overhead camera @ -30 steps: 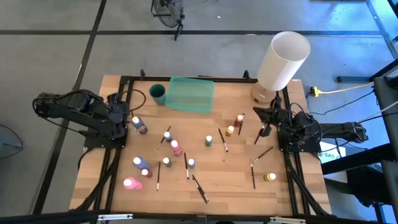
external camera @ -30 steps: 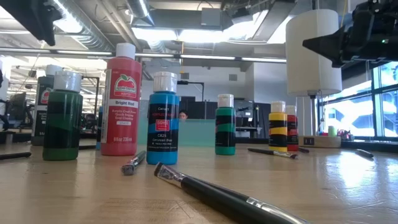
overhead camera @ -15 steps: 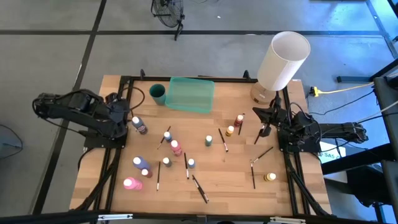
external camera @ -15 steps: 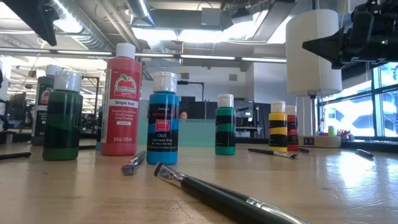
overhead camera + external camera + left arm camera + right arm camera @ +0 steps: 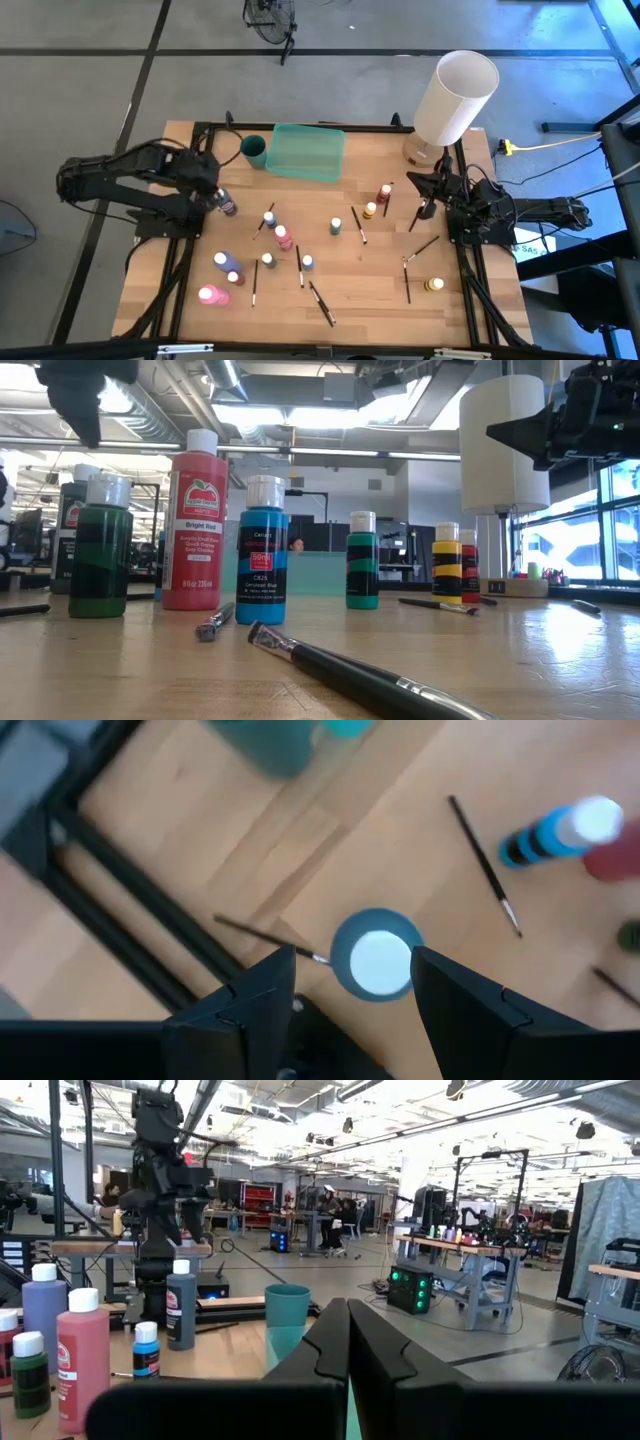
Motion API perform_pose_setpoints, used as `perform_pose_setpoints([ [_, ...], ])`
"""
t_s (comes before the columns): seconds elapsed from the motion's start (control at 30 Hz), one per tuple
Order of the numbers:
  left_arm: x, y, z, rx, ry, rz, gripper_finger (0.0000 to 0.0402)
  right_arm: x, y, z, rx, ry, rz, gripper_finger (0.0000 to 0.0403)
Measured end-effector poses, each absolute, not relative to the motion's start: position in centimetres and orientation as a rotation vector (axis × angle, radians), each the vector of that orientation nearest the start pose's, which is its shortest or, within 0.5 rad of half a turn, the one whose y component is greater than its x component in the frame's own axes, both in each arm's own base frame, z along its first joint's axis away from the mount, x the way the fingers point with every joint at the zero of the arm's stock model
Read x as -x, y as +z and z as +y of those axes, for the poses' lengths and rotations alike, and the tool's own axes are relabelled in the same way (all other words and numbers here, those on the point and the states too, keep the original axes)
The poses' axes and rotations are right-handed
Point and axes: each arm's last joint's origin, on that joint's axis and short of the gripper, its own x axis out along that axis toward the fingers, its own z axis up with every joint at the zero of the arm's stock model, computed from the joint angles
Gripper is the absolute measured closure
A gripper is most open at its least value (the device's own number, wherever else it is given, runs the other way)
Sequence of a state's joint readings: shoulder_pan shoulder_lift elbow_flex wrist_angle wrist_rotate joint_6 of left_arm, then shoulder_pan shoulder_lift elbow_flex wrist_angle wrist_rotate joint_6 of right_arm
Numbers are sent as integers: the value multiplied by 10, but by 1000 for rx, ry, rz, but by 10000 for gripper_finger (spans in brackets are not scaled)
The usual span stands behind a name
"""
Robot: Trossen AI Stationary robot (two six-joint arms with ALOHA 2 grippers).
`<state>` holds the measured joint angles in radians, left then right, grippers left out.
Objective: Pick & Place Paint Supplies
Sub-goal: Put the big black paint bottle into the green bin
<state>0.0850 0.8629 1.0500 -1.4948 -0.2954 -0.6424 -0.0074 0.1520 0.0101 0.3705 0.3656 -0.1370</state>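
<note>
Several small white-capped paint bottles and thin dark paintbrushes are scattered over the wooden table (image 5: 380, 270). My left gripper (image 5: 212, 190) hangs open above a dark bottle (image 5: 228, 207) that stands near the table's left edge. In the left wrist view the bottle's white cap (image 5: 380, 963) shows in the gap of my left gripper (image 5: 352, 956), below the fingers and clear of them. My right gripper (image 5: 424, 191) waits shut at the table's right edge, level and holding nothing; the right wrist view shows my right gripper (image 5: 348, 1342) shut.
A translucent green tray (image 5: 305, 151) and a teal cup (image 5: 253, 151) stand at the far edge, a big white lamp (image 5: 452, 98) at the far right. A thin brush (image 5: 268, 934) lies beside the dark bottle. A blue bottle (image 5: 270, 217) and a pink one (image 5: 283, 238) stand nearby.
My left gripper has swung a little toward the table's right, coming over the dark bottle by the left edge, and has rolled about its own axis. It now shows at the top left of the low view. Its fingers have stayed open.
</note>
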Motion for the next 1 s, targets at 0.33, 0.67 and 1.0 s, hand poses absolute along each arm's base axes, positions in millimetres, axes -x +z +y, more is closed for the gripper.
perform_pose_setpoints([
  [0.33, -122, 302, 38, 578, 820, 1332, 206, -102, 189, -11, 102, -386, -192, 399],
  [0.67, -126, 299, 44, 591, 714, 1400, 206, -103, 187, -11, 83, -383, -176, 399],
  [1.0, -125, 299, 46, 609, 658, 1408, 206, -103, 187, -11, 74, -382, -175, 399],
])
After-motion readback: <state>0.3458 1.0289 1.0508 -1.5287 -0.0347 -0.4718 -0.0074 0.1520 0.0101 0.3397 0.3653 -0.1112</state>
